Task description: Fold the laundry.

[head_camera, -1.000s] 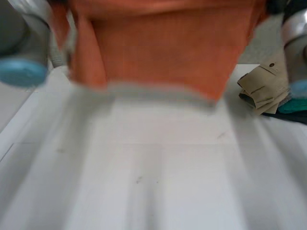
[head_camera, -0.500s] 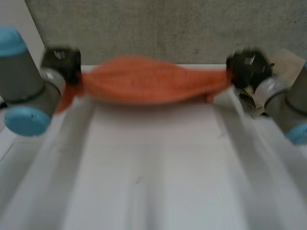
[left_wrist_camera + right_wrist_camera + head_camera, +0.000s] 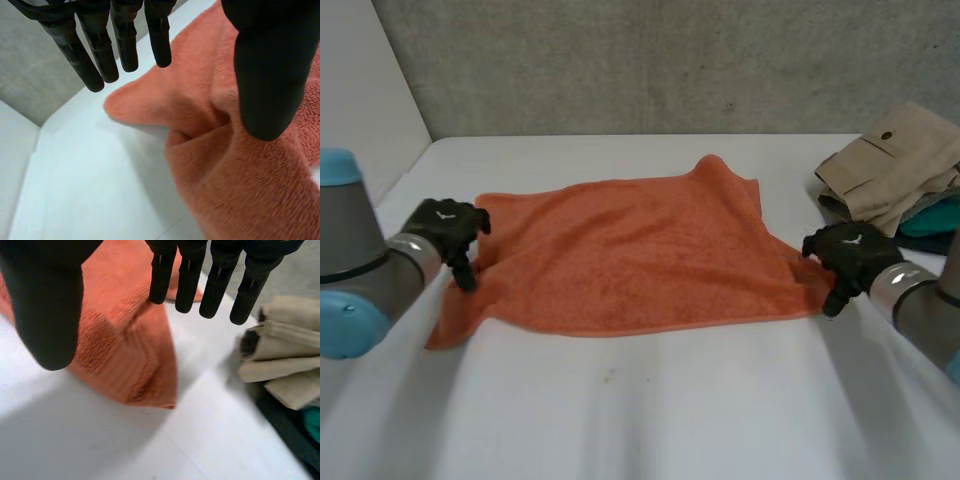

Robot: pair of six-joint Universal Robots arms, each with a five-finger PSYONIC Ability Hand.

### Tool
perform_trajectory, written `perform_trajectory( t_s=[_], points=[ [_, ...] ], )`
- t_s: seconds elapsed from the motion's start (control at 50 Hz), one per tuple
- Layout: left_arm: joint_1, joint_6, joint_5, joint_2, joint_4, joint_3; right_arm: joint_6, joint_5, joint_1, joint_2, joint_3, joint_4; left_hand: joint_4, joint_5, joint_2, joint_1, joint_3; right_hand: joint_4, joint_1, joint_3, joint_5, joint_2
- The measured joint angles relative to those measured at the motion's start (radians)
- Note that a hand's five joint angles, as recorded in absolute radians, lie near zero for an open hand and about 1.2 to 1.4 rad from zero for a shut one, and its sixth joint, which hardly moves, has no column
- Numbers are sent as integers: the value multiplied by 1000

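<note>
Grey concrete wall point(image 3: 670, 60) backs a white tabletop point(image 3: 650, 400), where the orange towel point(image 3: 630, 255) lies spread nearly flat at the centre. A pile of folded clothes point(image 3: 895, 175) sits at its 2 o'clock. The laying-out step looks done and no fold is made yet. The left hand point(image 3: 450, 232) is at the towel's 9 o'clock corner and the right hand point(image 3: 847, 250) at its 3 o'clock corner. The left fingers point(image 3: 125, 40) are straight, with the thumb point(image 3: 270, 75) well apart over a small crease. The right fingers point(image 3: 190, 275) are equally spread, and neither hand holds cloth. Next, each hand would need to pinch its corner and carry that edge across the towel.
</note>
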Motion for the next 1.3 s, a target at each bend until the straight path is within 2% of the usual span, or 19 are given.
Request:
perform_trajectory(
  t_s=[0.12, 0.32, 0.5, 0.54, 0.62, 0.76, 0.82, 0.86, 0.9, 0.98, 1.0, 1.06, 1.14, 1.16, 1.3],
  points=[
    [64, 60, 50, 86, 32, -122, 13, -38, -40, -61, 54, 7, 65, 73, 48, 40, 51, 2, 2, 1, 18, 2],
    [202, 225, 202, 163, 12, -291, -163, -191, -109, -56, 118, 19, 305, 307, 290, 294, 290, 50, 22, 26, 89, 42],
    [256, 242, 260, 183, -70, -324, -213, -251, -133, 29, 104, -48, 256, 266, 249, 243, 250, 69, 59, 57, 113, 61],
    [260, 237, 271, 178, -71, -322, -208, -261, -132, 56, 90, -90, 125, 130, 118, 106, 124, 71, 59, 58, 114, 62],
    [257, 230, 290, 157, -52, -311, -200, -274, -129, 97, 65, -152, 38, 42, 41, 49, 41, 119, 109, 109, 155, 116],
    [219, 230, 289, 98, -8, -273, -188, -277, -115, 151, 8, -202, 33, 38, 37, 49, 40, 215, 206, 205, 247, 211],
    [188, 227, 267, 61, 11, -242, -183, -273, -105, 179, -29, -207, 33, 38, 37, 49, 40, 387, 384, 377, 412, 390],
    [165, 224, 243, 33, 23, -218, -178, -268, -97, 197, -58, -203, 36, 43, 38, 49, 40, 632, 624, 621, 656, 640],
    [152, 222, 230, 17, 32, -203, -173, -263, -93, 204, -72, -197, 55, 64, 50, 53, 52, 707, 665, 695, 725, 712],
    [118, 215, 195, -16, 60, -170, -149, -251, -89, 199, -95, -167, 194, 201, 176, 175, 178, 735, 665, 714, 738, 718],
    [108, 211, 186, -23, 74, -161, -134, -247, -90, 190, -99, -149, 305, 309, 299, 310, 289, 736, 665, 714, 738, 718],
    [89, 200, 169, -36, 111, -144, -106, -243, -95, 168, -101, -106, 492, 494, 481, 498, 478, 736, 665, 714, 738, 718],
    [70, 186, 150, -51, 147, -127, -92, -241, -104, 148, -100, -43, 575, 575, 570, 577, 567, 737, 665, 714, 738, 718],
    [63, 183, 143, -58, 156, -121, -95, -240, -108, 143, -100, -15, 765, 765, 752, 757, 746, 738, 665, 714, 738, 718],
    [39, 176, 117, -72, 152, -99, -165, -236, -128, 125, -105, 140, 810, 798, 797, 762, 791, 738, 665, 714, 745, 718]
  ],
)
